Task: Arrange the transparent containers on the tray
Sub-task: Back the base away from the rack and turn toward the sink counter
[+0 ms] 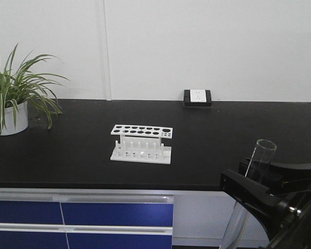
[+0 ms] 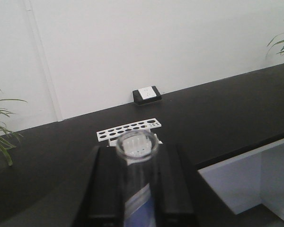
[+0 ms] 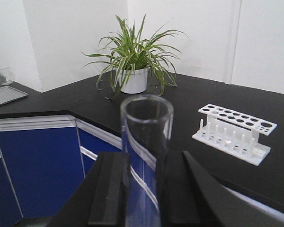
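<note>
A clear test tube (image 2: 137,187) stands between the black fingers of my left gripper (image 2: 138,150), which is shut on it; its round rim points toward the white rack. My right gripper (image 3: 146,156) is shut on a second clear tube (image 3: 146,118) that rises upright above its fingers. In the front view this right gripper (image 1: 255,182) sits low at the right, off the counter's front edge, with its tube (image 1: 263,153) sticking up. The left gripper does not show in the front view. The yellow tray is out of view in every frame.
A white rack with round holes (image 1: 141,144) stands mid-counter on the black worktop (image 1: 67,150). A potted plant (image 1: 10,98) sits at the left, a wall socket (image 1: 197,97) at the back. Blue cabinet fronts (image 1: 83,215) lie below. A grey metal tray (image 3: 7,94) rests on a side counter.
</note>
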`<state>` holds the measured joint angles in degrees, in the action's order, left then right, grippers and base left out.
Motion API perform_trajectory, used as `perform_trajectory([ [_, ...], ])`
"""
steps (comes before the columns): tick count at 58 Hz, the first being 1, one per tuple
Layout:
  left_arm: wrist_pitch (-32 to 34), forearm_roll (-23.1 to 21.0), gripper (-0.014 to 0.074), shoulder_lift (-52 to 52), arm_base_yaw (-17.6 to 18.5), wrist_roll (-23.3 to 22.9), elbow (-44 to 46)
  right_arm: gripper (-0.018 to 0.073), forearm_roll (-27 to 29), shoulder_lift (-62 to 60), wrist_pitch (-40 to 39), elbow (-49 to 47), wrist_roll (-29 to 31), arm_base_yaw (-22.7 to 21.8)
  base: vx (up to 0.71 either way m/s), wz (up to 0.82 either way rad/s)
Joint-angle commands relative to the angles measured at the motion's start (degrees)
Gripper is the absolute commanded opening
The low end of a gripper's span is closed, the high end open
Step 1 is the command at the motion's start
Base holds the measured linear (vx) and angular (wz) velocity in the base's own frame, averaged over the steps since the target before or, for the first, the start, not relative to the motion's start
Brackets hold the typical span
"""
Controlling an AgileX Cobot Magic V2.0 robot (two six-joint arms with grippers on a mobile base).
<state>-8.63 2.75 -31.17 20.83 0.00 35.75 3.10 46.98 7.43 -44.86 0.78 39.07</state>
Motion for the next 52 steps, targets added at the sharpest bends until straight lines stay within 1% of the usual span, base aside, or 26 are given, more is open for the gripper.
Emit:
perform_trajectory([
  [1,4.7,-0.32,0.0083,0.03,0.34,-0.35,1.66,0.0062,-0.29,-0.52,-5.26,-1.7,0.33,-0.18,-0.29,-0.03],
  [36,4.7,-0.32,0.0083,0.03,0.34,-0.35,1.66,0.0062,-0.29,-0.52,-5.26,-1.7,0.33,-0.18,-0.25,-0.01],
  [52,4.7,-0.32,0.0083,0.03,0.34,-0.35,1.66,0.0062,-0.29,-0.52,-5.26,-1.7,0.33,-0.18,-0.16,0.14],
])
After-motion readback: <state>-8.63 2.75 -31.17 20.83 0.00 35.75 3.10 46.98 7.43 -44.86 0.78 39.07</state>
